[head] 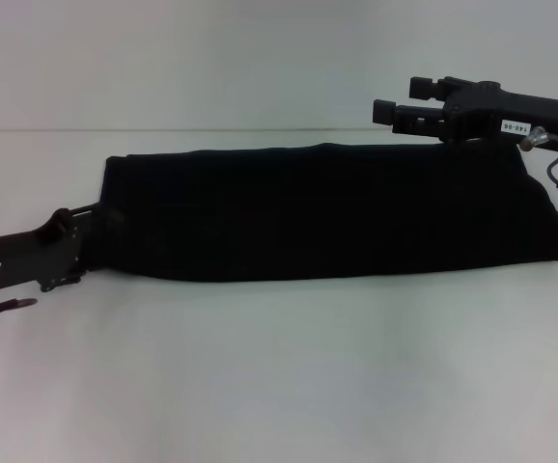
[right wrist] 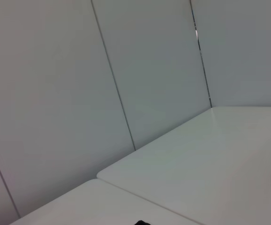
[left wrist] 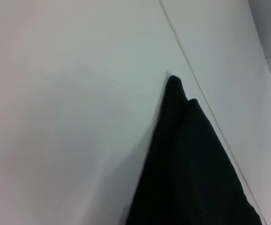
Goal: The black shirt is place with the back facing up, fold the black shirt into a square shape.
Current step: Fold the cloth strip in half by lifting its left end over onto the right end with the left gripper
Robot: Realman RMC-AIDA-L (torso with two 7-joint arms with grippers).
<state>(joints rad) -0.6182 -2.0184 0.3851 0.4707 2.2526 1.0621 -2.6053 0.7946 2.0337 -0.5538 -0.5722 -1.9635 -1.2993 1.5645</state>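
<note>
Left gripper point(head: 94, 224) low at left; right gripper point(head: 395, 114) raised, far right.

The black shirt point(head: 327, 212) is lying folded into a long, narrow, plain band stretching left to right across the white bench point(head: 279, 386), its far edge slightly rounded, its left end squared off, its right end slanting, no lettering showing.

White table point(head: 279, 386) fills the foreground, matte with even, soft light and faint shadows. Plain white wall point(head: 211, 58) behind it. Right wrist view: wall panels point(right wrist: 56, 93) split by thin dark vertical seams (one corner joint visible), meeting the tabletop edge.
</note>
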